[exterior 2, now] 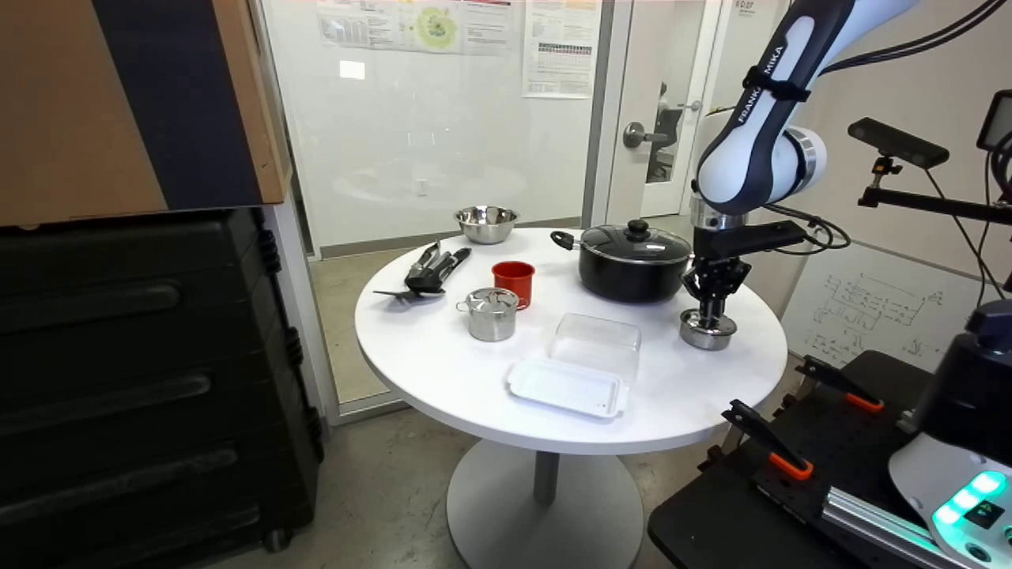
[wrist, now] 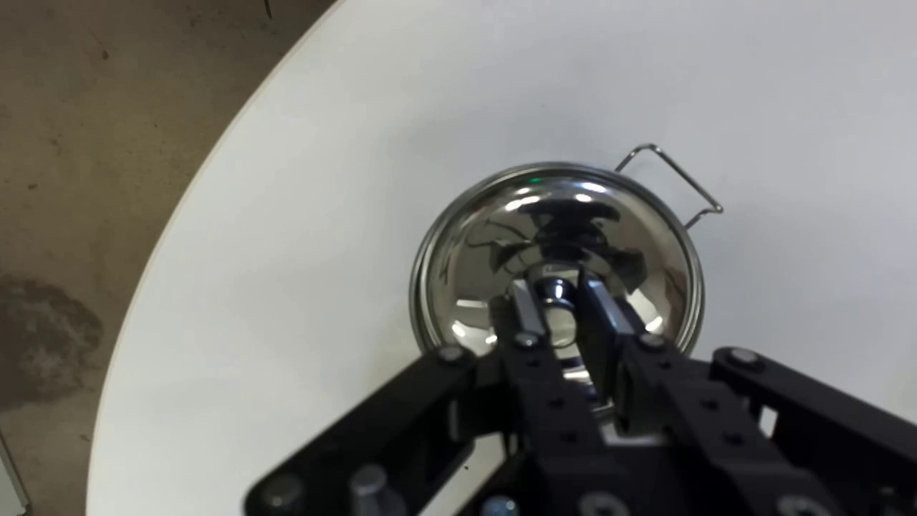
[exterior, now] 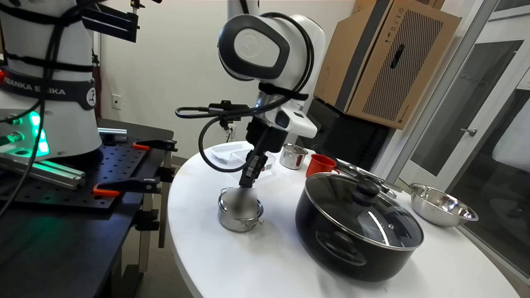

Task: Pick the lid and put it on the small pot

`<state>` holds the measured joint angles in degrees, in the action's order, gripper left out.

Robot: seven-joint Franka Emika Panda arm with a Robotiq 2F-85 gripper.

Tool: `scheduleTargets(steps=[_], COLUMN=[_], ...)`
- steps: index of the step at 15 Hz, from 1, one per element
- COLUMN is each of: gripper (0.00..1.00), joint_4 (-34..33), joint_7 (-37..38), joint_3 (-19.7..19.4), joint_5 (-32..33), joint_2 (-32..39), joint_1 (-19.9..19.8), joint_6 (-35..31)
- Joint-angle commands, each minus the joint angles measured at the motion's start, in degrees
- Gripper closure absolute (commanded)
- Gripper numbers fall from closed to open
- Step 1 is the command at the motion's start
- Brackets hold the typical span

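Observation:
The small steel pot [exterior: 237, 224] stands upright on the white table near its edge, and it also shows in an exterior view [exterior 2: 706, 339]. The shiny round lid [wrist: 573, 204] rests on top of the pot, its rim slightly off centre from the pot's rim in the wrist view. A wire handle sticks out from the pot. My gripper [wrist: 551, 283] points down over the lid with one finger on each side of its knob. The fingers look closed against the knob. A blurred patch hides the fingertips in an exterior view [exterior: 241, 203].
A large black pot with a glass lid [exterior: 360, 248] stands near the gripper. A red mug [exterior 2: 514, 278], a taller lidded steel pot [exterior 2: 492, 320], a clear container [exterior 2: 597, 340], a white tray [exterior 2: 565, 389], utensils [exterior 2: 431, 269] and a steel bowl [exterior 2: 486, 225] stand on the table [exterior 2: 680, 403].

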<state>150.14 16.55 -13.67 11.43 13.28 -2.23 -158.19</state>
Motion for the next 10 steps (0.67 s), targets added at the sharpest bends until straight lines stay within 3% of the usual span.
scheduleTargets(steps=[1,10], gripper=[0.95,0.95], joint_4=[-1.25,-1.50], joint_7=[1.70,6.90], joint_3=[-0.35,-2.33], joint_5=[0.26,2.46], joint_2=[1.02,1.44], joint_1=[0.92,2.89], joint_6=[1.17,-0.02])
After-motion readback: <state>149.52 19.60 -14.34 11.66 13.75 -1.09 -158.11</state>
